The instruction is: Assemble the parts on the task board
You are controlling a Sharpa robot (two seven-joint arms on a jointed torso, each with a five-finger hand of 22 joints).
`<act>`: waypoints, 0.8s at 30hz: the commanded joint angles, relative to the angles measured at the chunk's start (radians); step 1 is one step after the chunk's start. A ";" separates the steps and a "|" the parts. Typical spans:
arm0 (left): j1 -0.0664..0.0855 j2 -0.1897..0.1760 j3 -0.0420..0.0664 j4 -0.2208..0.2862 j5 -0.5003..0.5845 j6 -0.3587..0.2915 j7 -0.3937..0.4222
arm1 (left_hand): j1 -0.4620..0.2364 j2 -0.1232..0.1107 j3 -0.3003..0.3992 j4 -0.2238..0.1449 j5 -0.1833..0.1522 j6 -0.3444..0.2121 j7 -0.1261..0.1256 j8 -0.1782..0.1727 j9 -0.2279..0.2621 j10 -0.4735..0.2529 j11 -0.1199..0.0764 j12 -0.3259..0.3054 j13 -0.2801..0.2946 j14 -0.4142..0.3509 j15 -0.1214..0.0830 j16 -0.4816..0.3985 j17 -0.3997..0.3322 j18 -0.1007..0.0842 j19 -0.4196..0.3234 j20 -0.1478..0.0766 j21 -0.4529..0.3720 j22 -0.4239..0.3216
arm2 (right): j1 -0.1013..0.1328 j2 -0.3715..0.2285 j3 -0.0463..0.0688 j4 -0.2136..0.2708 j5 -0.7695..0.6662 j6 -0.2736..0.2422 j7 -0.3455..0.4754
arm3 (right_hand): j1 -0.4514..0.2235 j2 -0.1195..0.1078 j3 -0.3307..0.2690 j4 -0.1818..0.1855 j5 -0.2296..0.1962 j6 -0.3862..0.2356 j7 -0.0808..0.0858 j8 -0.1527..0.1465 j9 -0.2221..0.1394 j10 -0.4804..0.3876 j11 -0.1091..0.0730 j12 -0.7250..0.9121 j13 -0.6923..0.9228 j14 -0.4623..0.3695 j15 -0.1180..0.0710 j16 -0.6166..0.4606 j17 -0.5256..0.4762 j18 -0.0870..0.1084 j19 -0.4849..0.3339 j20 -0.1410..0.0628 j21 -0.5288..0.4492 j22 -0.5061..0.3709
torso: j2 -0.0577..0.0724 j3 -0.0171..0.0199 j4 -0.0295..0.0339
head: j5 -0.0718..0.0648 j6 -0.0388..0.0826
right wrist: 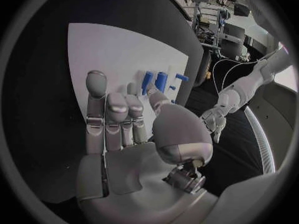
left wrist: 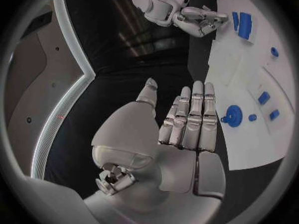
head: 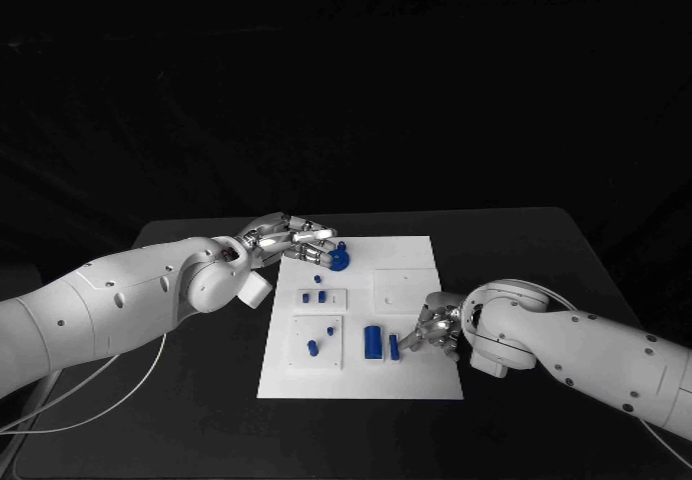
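From the head view, one white task board (head: 361, 320) lies in the middle of the black table (head: 534, 250), long side running away from the robot. About seven blue parts show on it: a round disc-like part (head: 339, 260) near the far left corner, a tiny one (head: 316, 277) just beside it, two small blocks (head: 317, 296) in a raised white square, two small pieces (head: 320, 338) in the larger square nearer the robot, and a tall cylinder (head: 372, 341) with a thin bar (head: 394, 346) just beside it. The left hand (head: 289, 240) hovers at the board's far left corner, fingertips next to the round part; whether it touches it I cannot tell. The right hand (head: 436, 325) sits at the board's right edge, fingers curled, just beside the thin bar.

In the left wrist view, the left hand (left wrist: 187, 124) is flat, fingers straight and side by side, holding nothing. The round part (left wrist: 233, 115) lies on the board (left wrist: 249, 144) just to the right of the fingers, apart from them. The right hand (left wrist: 199, 20) shows across the board near the cylinder (left wrist: 244, 26).

In the right wrist view, the right hand (right wrist: 121, 124) has its fingers curled and close together, empty. The cylinder (right wrist: 161, 80) and two slimmer blue parts (right wrist: 147, 79) lie on the board (right wrist: 112, 50) just past the thumb. The left hand (right wrist: 215, 117) hovers over the table, with cluttered room equipment behind.
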 commanded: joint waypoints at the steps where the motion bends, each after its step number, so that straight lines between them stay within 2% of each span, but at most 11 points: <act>1: 0.000 0.003 0.001 0.001 0.008 0.014 0.006 | 0.005 0.003 0.005 -0.002 0.005 0.003 -0.002 0.000 -0.001 -0.003 -0.002 -0.003 0.001 -0.005 0.001 -0.002 0.001 0.004 0.002 0.006 -0.003 -0.001 | -0.004 -0.002 0.000 0.010 -0.006 0.036 0.019 | 0.010 -0.002 0.000 -0.007 0.000 0.006 0.000 -0.003 0.001 0.003 -0.006 0.000 -0.001 -0.001 -0.006 -0.004 -0.001 0.002 0.039 -0.005 0.000 -0.001 | 0.000 0.0017 0.0004 | 0.000 0.000; 18: 0.000 0.003 0.001 0.001 0.008 0.014 0.005 | 0.005 0.003 0.005 -0.002 0.005 0.003 -0.002 0.000 -0.001 -0.003 -0.002 -0.003 0.001 -0.005 0.001 -0.002 0.001 0.004 0.002 0.006 -0.003 -0.001 | -0.024 -0.001 0.000 0.020 -0.003 0.031 0.010 | 0.012 0.004 0.000 -0.008 0.001 0.006 -0.001 -0.003 0.004 0.003 -0.006 0.000 -0.003 -0.002 -0.006 -0.003 -0.002 0.002 0.039 -0.006 -0.001 -0.001 | 0.000 0.0007 0.0014 | 0.000 -0.004; 21: 0.000 0.002 0.001 0.001 0.008 0.014 0.004 | 0.005 0.003 0.005 -0.002 0.005 0.003 -0.002 0.000 -0.001 -0.003 -0.002 -0.003 0.001 -0.005 0.001 -0.002 0.001 0.004 0.002 0.006 -0.003 -0.001 | -0.027 0.000 0.000 0.018 -0.010 0.016 -0.002 | 0.016 0.019 0.009 -0.010 0.001 0.007 -0.003 -0.003 0.005 0.003 -0.008 0.002 -0.003 -0.001 -0.007 -0.002 -0.001 0.002 0.040 -0.006 0.001 -0.001 | 0.000 0.0002 0.0020 | 0.000 -0.005; 24: 0.000 0.001 0.001 0.000 0.008 0.013 0.003 | 0.005 0.005 0.005 -0.002 0.005 0.008 -0.003 0.000 -0.001 -0.001 -0.003 -0.002 0.001 -0.006 0.001 -0.002 0.001 0.004 0.002 0.006 -0.002 -0.001 | -0.029 0.002 0.000 0.016 -0.013 0.007 -0.010 | 0.008 0.023 0.014 -0.015 0.000 0.008 -0.003 -0.003 0.006 0.004 -0.008 0.004 -0.003 -0.001 -0.007 0.000 -0.001 0.001 0.040 -0.007 0.003 0.000 | 0.000 0.0003 0.0011 | 0.001 -0.005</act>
